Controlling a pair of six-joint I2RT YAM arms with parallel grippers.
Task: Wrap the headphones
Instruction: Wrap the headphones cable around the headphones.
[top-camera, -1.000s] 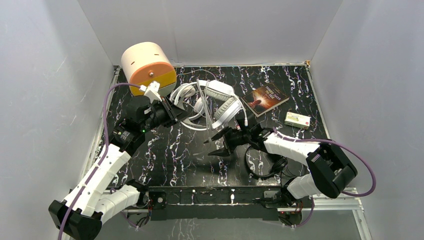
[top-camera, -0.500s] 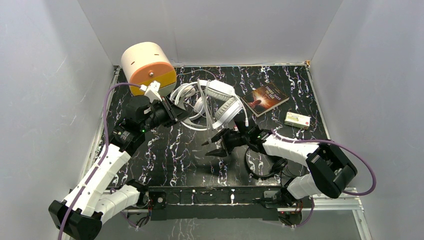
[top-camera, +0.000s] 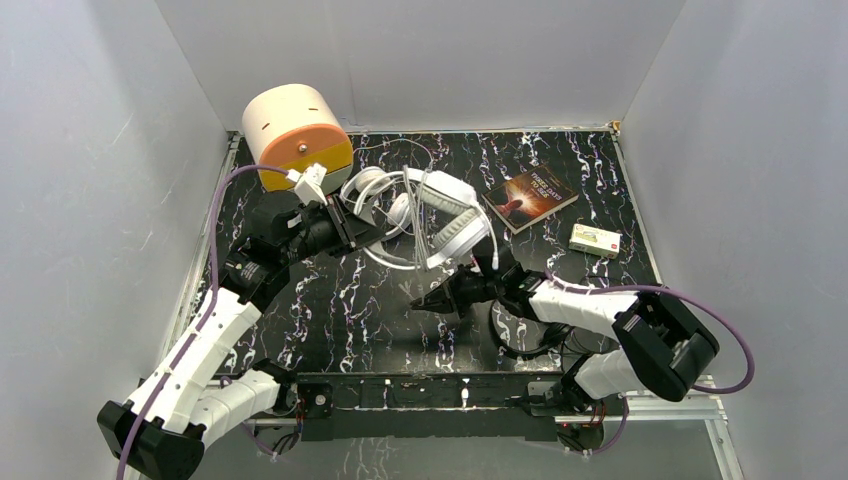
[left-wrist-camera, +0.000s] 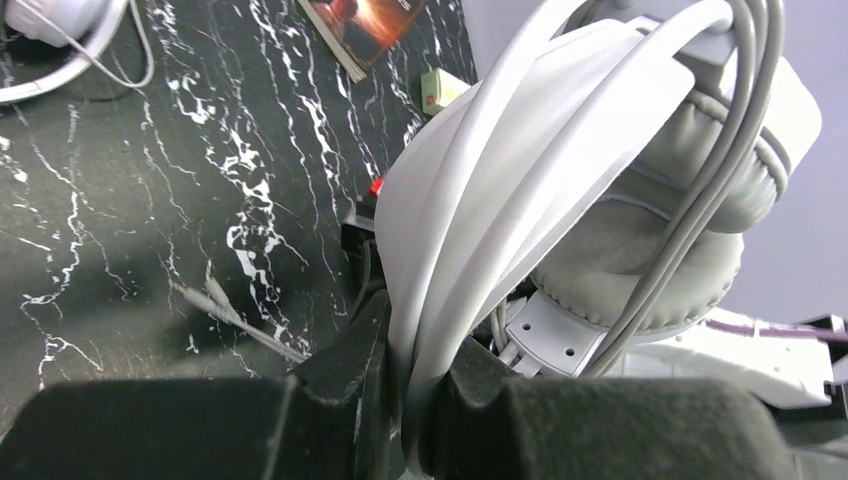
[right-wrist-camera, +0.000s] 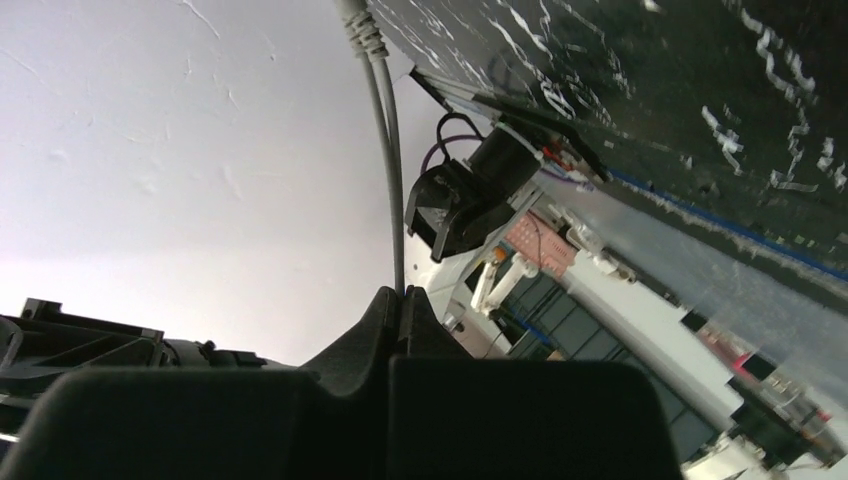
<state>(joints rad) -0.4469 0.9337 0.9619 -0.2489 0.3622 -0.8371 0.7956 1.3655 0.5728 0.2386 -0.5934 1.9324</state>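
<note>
Right gripper (right-wrist-camera: 402, 293): open a second ago, now pinching the thin white cord (right-wrist-camera: 390, 170). Left gripper (left-wrist-camera: 410, 385): clamped on the big white over-ear headphones (left-wrist-camera: 520, 180) at the headband.

A: What carries it all?

B: A black tabletop (top-camera: 350, 310) veined in white, filling the middle of the overhead frame.

A: And lying on it, upper left?

B: A cream drum with an orange face (top-camera: 296, 135), at the table's back corner.

A: Right of centre?

B: A dark-covered book (top-camera: 531, 196), flat and angled. Near it, toward the right edge and apart from it, a small pale box (top-camera: 595, 240).

A: Lower right?

B: A small black pair of headphones (top-camera: 512, 348), hard to pick out against the dark surface.

A: Anything else?

B: In the left wrist view, a slimmer white pair (left-wrist-camera: 40, 25) rests at the upper left, and a loose grey cord (left-wrist-camera: 235, 320) lies lower left.
</note>
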